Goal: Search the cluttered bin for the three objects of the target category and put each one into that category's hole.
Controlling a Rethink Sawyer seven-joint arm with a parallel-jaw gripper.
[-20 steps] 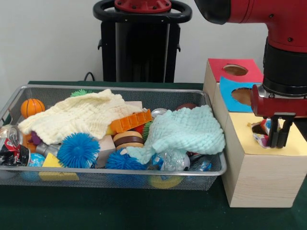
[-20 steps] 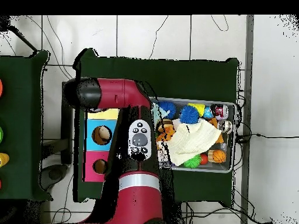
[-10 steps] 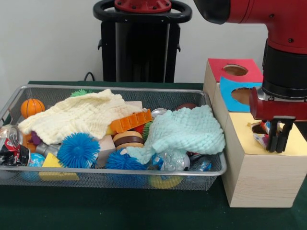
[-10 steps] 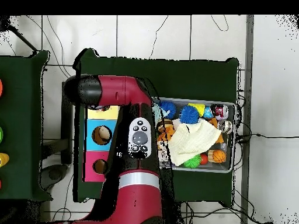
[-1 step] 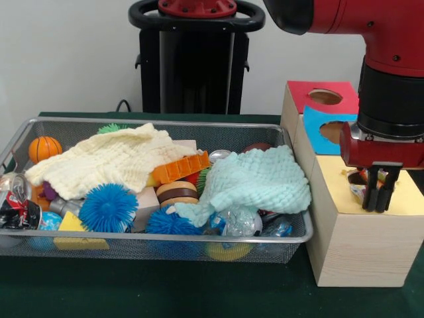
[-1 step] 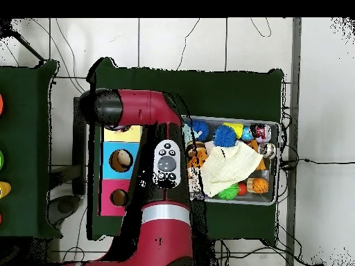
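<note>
While your gripper (image 5: 378, 197) hangs over the yellow panel (image 5: 404, 193) at the far end of the wooden box (image 5: 354, 248), its fingers sit close together, nearly closed, with nothing clearly held. Just right of them a crumpled wrapper (image 5: 358, 191) lies at the yellow hole. Blue panel (image 5: 323, 122) and red panel (image 5: 311, 89) lie closer to you. Right of the box, your bin (image 5: 152, 246) holds a mint cloth (image 5: 255, 179), a cream cloth (image 5: 109, 159), blue spiky balls (image 5: 108, 207) and a crushed can (image 5: 14, 199).

red arm (image 5: 371, 26) upright, gripper (image 5: 376, 199) pointing straight down (jaws nearly together)
</note>
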